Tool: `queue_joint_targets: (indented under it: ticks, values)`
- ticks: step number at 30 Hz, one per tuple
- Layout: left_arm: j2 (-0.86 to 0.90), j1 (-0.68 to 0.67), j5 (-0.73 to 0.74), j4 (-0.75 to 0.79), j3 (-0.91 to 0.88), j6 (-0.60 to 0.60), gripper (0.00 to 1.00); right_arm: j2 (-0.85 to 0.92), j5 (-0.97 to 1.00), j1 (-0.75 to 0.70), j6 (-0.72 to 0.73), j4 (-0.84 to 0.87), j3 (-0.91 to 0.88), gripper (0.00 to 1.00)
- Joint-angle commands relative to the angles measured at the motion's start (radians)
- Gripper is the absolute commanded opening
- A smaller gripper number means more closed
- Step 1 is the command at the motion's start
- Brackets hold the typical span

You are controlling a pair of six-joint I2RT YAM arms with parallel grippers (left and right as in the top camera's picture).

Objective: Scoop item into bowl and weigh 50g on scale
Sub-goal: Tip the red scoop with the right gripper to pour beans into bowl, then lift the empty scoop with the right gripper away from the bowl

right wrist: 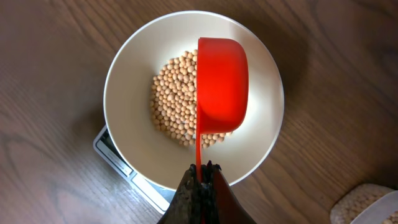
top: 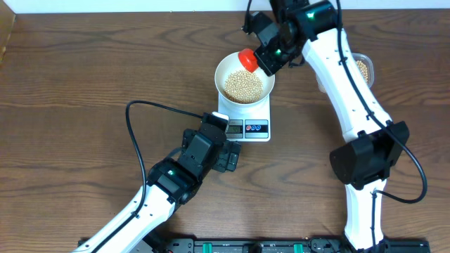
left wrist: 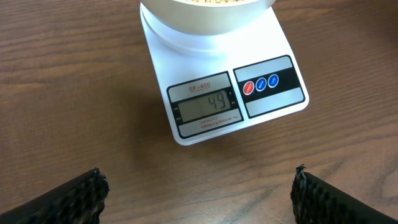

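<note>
Right gripper [right wrist: 200, 176]: closed tight on the thin handle of a red scoop [right wrist: 222, 81]; the dark ribbed fingers are pressed together around it.
Scoop: smooth red plastic with a rounded cup. It is held over the bowl and turned so that only its outer side is seen by the wrist camera; its inside cannot be seen.
Beans [right wrist: 174, 99]: small, round, tan-yellow and matte. They are heaped loosely in the middle of the bowl, partly hidden under the scoop.
Bowl [right wrist: 124, 124]: round, white and smooth-walled. It is set on the far end of the scale, and its rim overhangs the platform.
Scale [left wrist: 199, 62]: flat white plastic rectangle with rounded corners, laid on the table.
Display [left wrist: 208, 106]: grey panel with a black frame, on which 49 is shown.
Buttons [left wrist: 261, 84]: three small round ones, one red and two blue, set in a black-framed panel beside the display.
Left gripper [left wrist: 199, 190]: spread wide and empty, with black textured fingertips at either lower corner of its view. It is held near the scale's display end, not touching it.
Tub [top: 364, 68]: clear plastic with beans inside, seen at the right, partly hidden behind the right arm.
Table [top: 70, 84]: brown wood grain.
</note>
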Motion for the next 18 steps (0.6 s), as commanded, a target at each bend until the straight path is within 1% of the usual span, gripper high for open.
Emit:
queue_joint_targets:
  ticks: [1,7,10,18]
  values:
    - [0.005,0.000,-0.010,0.000,-0.002,-0.006,0.96,-0.046,-0.090,-0.025,-0.011,-0.003,0.022,0.01]
    - [0.005,0.000,-0.010,0.000,-0.002,-0.006,0.96,-0.059,-0.172,-0.076,-0.024,-0.004,0.022,0.01]
    - [0.005,0.000,-0.010,0.000,-0.002,-0.006,0.96,-0.063,-0.256,-0.125,-0.024,-0.002,0.022,0.01]
    - [0.005,0.000,-0.010,0.000,-0.002,-0.006,0.96,-0.063,-0.486,-0.355,-0.023,0.012,0.022,0.01]
